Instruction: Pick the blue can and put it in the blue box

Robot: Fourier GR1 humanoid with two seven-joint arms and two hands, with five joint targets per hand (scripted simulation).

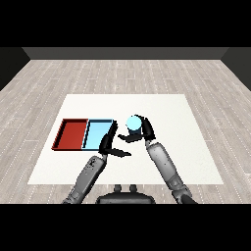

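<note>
Two grey forearms come in from the lower corners of the head view and reach forward over the white table (196,147). Nearest is the left hand (110,145), just in front of the near right corner of the light blue tray (91,134). Its fingers are straight and spread, some pointing toward the tray and the thumb pointing to the right, and it holds nothing. A little farther is the right hand (142,132), which curls around the blue can (133,122). The can stands upright in this hand, its pale round top showing, with dark fingers on both of its sides. It is just to the right of the light blue tray and outside it. The red tray (71,134) lies touching the left side of the blue one. Beyond the table is a grey wooden floor (127,73).
</note>
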